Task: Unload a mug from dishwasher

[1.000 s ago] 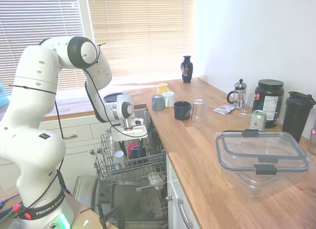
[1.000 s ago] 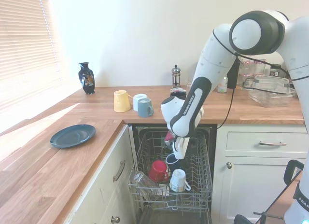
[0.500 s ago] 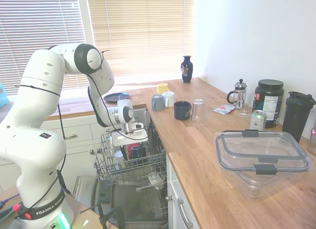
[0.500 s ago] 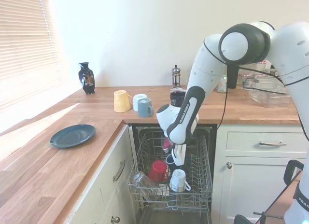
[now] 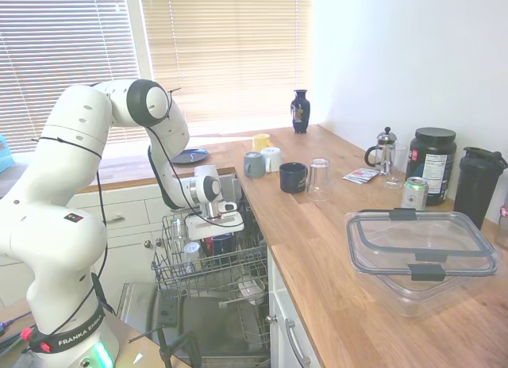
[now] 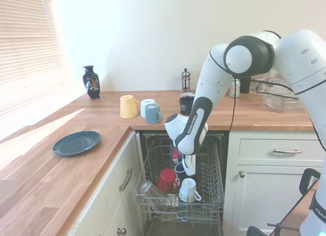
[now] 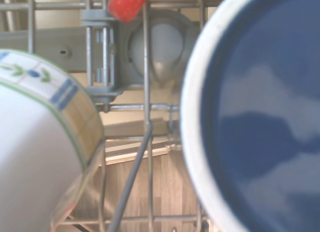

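The mug (image 5: 222,243) stands in the pulled-out wire rack (image 5: 208,271) of the dishwasher (image 6: 183,195), base up, and only a dark sliver of it shows in each outside view because the gripper (image 6: 187,167) hangs right over it. In the wrist view its blue base with a pale ring (image 7: 260,122) fills most of the right side, out of focus and cut off by the picture edge. Its handle cannot be made out anywhere.

The gripper reaches down into the rack at the mug, but its fingers are hidden behind the wrist and the wires, so whether the jaws are spread or closed, or hold anything, cannot be told.

Just beside the mug sit a red cup (image 6: 166,179) and a white cup (image 6: 188,189), both tipped over among the wires. A clear glass (image 6: 148,189) lies at the rack's near corner, hard to see against the wire. The wrist view also shows a pale cup with a blue and green band (image 7: 45,137), blurred.

On the wooden counter (image 5: 317,249) above stand a second dark mug (image 5: 293,177), an upturned glass (image 5: 319,178), a grey cup (image 5: 254,164) and a yellow cup (image 6: 127,106). A dark plate (image 6: 77,143) lies well apart near the window.
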Controlling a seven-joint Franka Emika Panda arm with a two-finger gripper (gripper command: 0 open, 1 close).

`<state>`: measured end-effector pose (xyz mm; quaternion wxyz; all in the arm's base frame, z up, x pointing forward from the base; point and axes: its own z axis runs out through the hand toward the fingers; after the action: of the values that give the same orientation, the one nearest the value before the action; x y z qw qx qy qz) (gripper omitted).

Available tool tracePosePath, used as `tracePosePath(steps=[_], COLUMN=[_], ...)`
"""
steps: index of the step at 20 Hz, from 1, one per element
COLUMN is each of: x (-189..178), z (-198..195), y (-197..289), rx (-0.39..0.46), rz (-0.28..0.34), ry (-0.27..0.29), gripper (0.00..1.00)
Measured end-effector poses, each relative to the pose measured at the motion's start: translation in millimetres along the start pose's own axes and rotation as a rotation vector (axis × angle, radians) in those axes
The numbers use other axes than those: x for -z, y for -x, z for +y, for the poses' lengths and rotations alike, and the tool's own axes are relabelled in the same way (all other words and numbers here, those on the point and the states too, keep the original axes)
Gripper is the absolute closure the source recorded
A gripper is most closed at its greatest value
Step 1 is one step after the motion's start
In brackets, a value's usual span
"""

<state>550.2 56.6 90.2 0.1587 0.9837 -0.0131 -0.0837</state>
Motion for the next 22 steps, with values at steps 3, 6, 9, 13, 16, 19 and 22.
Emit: tracePosePath(steps=[3,6,9,13,16,19,22], x=[-6,-11,-17,-21,-21,-21,-21], z=[-3,-7,-7,-6,-7,-4,-2], y=[-1,-3,-3,-5,-9,-17,-28], rx=[0.016,0.029,0.037,0.030,0.022,0.011,-0.006], rz=[-0.007,-0.011,-0.024,-0.032,-0.035,-0.046,-0.045], ry=[0.004,0.006,0.001,-0.005,-0.014,-0.024,-0.031], gripper=[0.00,1.00,1.00,1.00,1.00,1.00,1.00])
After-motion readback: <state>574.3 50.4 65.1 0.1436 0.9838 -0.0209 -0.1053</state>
